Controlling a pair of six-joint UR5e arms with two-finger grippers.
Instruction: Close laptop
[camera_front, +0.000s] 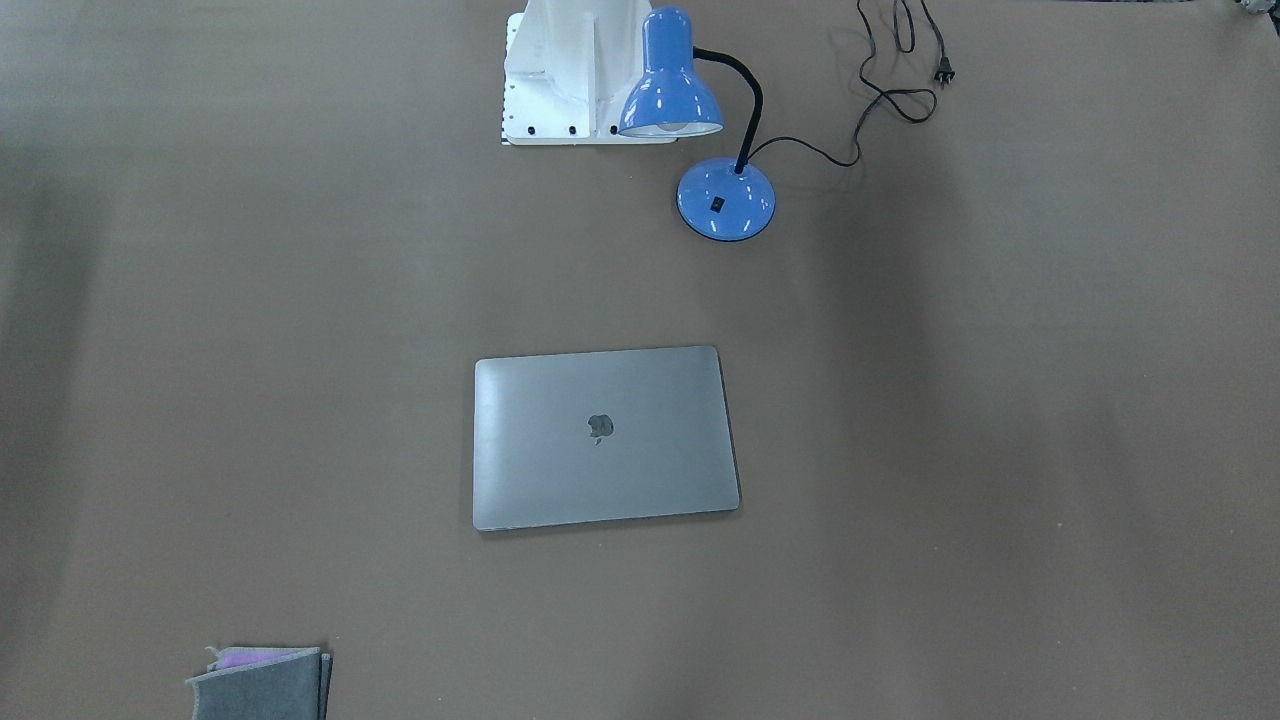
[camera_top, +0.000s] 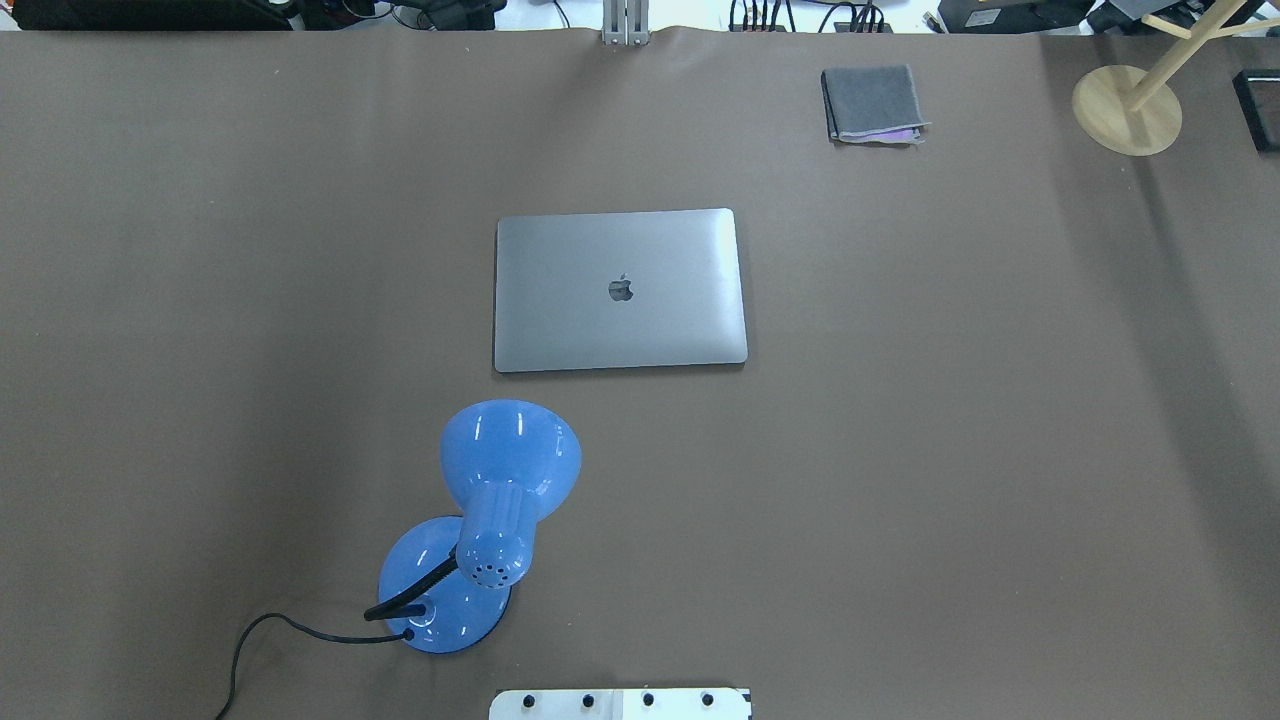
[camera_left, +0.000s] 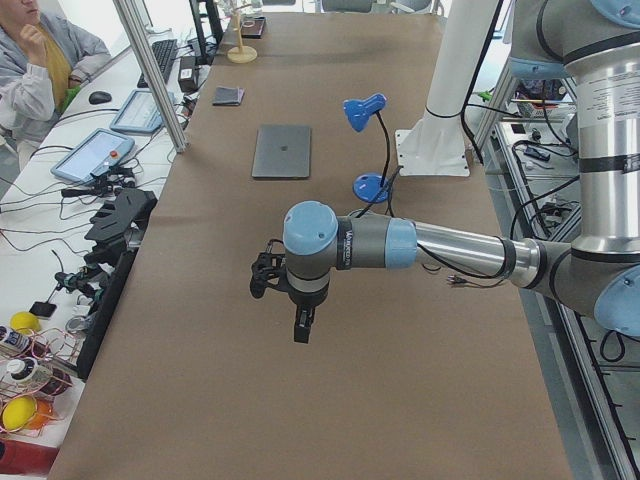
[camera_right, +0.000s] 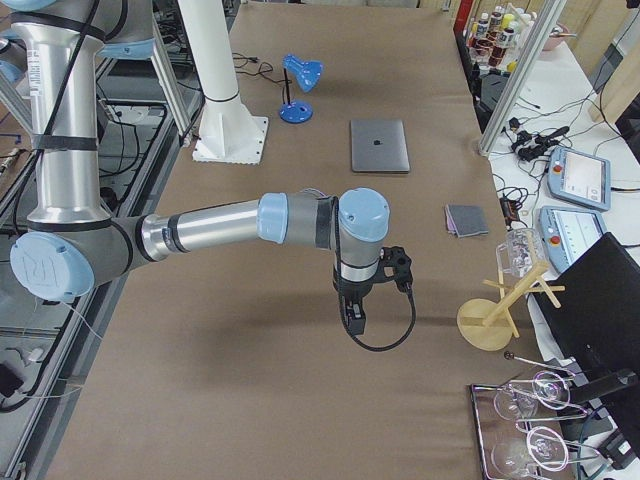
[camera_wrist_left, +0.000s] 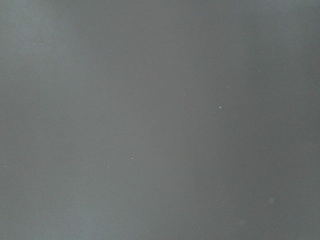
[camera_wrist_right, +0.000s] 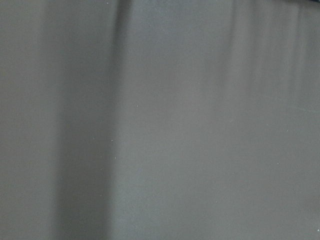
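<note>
Laptop (camera_top: 620, 290) closed flat, left gripper (camera_left: 301, 326), right gripper (camera_right: 355, 315) small in side views, cannot tell either's spread

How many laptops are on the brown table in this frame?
1. The laptop lies shut, logo up, at mid-table, between the blue lamp and the folded grey cloth. Nothing there looks able to hide another.

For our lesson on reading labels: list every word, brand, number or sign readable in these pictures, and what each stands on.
No words or numbers can be read.
Apple logo, without letters: on the lid of the laptop, which lies shut.
Small lettering on the left arm near its wrist: too small to read.
</note>
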